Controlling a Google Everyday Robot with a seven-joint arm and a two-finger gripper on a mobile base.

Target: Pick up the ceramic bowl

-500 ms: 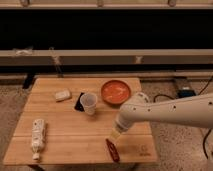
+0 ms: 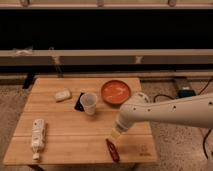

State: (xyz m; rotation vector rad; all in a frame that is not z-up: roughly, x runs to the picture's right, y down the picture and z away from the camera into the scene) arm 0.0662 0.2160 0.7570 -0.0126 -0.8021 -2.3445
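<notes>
The white robot arm's gripper [image 2: 116,133] hangs low over the front-middle of the light wooden table [image 2: 60,150], its yellowish tip pointing down and to the left. Whether it is open or closed cannot be told from here. It holds nothing that can be seen.

Just beside the tip, towards the front edge, lies a slim dark-red packet [image 2: 112,150]. The round shallow orange-red ceramic bowl [image 2: 116,92] sits at the back right of the table, beyond the arm's bulky white wrist and apart from the gripper.

To do this step well, the gripper should probably rise, travel back and to the right, and come down over the bowl's near rim, with one jaw inside and one outside. The glossy wall looks slippery, so a firm, square bite on the rim seems wise. The translucent whitish plastic cup [image 2: 89,103] stands near the bowl's left side and could be knocked over by a wide swing.

Counted on the table:
- one bowl
- one cup
- one red packet
- one flat black item [image 2: 78,103] by the cup
- one small pale block [image 2: 63,95]
- one white bottle lying on its side [image 2: 38,136]
</notes>
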